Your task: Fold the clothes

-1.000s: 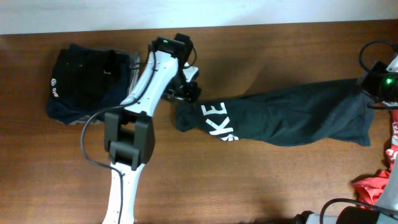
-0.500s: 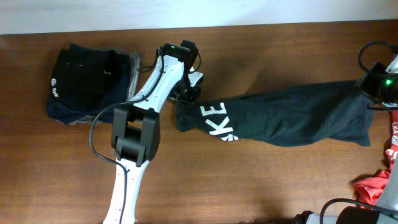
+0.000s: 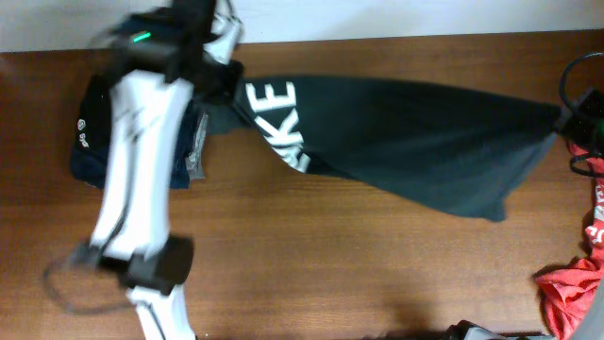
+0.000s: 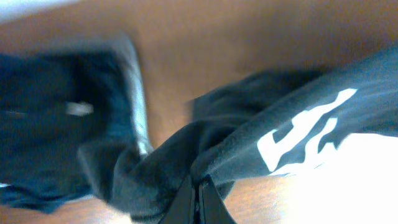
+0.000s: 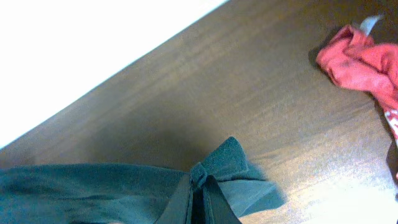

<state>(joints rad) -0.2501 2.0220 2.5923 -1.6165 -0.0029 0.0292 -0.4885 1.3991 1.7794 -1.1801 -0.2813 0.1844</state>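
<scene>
A dark teal shirt with white lettering hangs stretched across the table between both grippers. My left gripper is at the back left and is shut on the shirt's lettered end. In the left wrist view its jaws are pressed together with bunched fabric pinched at the tips. My right gripper is at the far right edge and is shut on the other end. In the right wrist view a fold of teal cloth sits clamped at its tips.
A pile of folded dark clothes lies at the back left, just beside and below the left gripper. A crumpled red garment lies at the front right corner, also seen as red cloth in the right wrist view. The left arm is motion-blurred.
My left gripper shut on the shirt's lettered end and swung it up and to the back left. The shirt has been pulled from a crumpled strip into a wide, taut spread.
</scene>
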